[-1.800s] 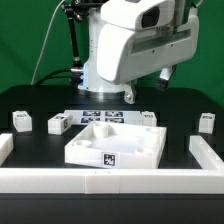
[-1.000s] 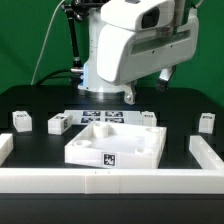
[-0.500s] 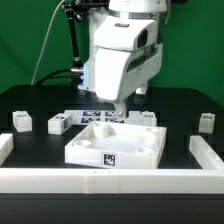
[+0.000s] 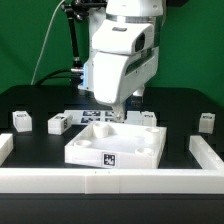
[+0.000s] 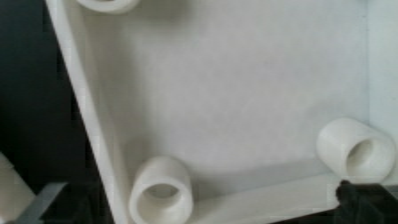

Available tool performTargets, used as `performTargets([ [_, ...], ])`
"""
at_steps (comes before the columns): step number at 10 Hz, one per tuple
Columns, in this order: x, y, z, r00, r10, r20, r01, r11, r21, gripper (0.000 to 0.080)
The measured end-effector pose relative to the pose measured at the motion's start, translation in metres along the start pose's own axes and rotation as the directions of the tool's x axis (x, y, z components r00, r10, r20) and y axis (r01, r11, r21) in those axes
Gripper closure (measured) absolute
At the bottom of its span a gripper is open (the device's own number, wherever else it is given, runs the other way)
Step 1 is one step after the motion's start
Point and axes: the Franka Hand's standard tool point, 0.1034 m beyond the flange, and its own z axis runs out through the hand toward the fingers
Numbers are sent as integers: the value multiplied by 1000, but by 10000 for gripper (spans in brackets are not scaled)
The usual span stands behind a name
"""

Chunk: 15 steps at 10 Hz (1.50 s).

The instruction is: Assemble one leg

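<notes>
Fingers [image 4: 120,112] hanging low under the big white arm [image 4: 120,55], right over the back edge of the big white square piece [image 4: 115,148]. Open or shut? Open, though small and half hidden in the exterior view, and not clear in the wrist view. First leg [image 4: 21,121] far out on the exterior view's left, lying on the black surface [image 4: 30,100]. Second leg [image 4: 58,124] near it, closer to the square piece. Third leg [image 4: 149,118] just behind the square piece's back corner on the exterior view's right, near the fingers but apart from them. Fourth leg [image 4: 206,122] far out on the exterior view's right. All four small, white and stubby, each with a black-and-white tag, none touched by the fingers. One more tag on the front of the square piece. Marker board [image 4: 92,117] flat on the surface behind the square piece, partly hidden by it. Low white wall [image 4: 110,181] along the front, with a short white wall at each side. Up close in the wrist view: flat white inside of the square piece [image 5: 231,90] with a raised rim, one round socket [image 5: 160,190] by the rim, another round socket [image 5: 356,155] near the picture's edge, and part of a third socket [image 5: 107,4].
</notes>
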Motion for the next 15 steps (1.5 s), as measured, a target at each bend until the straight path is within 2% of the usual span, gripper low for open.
performTargets([
  [1, -2, -7, 7, 999, -29, -20, 28, 999, -36, 150],
  [3, -5, -25, 19, 998, -62, -34, 60, 996, -59, 150],
  [4, -7, -30, 23, 996, -81, -32, 79, 995, -56, 150],
  [8, -8, -30, 24, 997, -77, -32, 75, 996, -55, 150],
  [9, -10, -38, 28, 996, -79, -33, 77, 996, -55, 150],
  [10, -15, -53, 38, 996, -83, -33, 81, 996, -48, 150],
  [11, -17, -61, 43, 996, -86, -37, 84, 995, -51, 150],
  [12, -17, -71, 50, 995, -90, -49, 87, 994, -66, 150],
  [13, -21, -85, 62, 994, -94, -55, 90, 994, -65, 150],
  [14, -22, -90, 70, 994, -93, -57, 90, 994, -61, 150],
  [15, -21, -92, 76, 993, -92, -69, 87, 993, -75, 150],
])
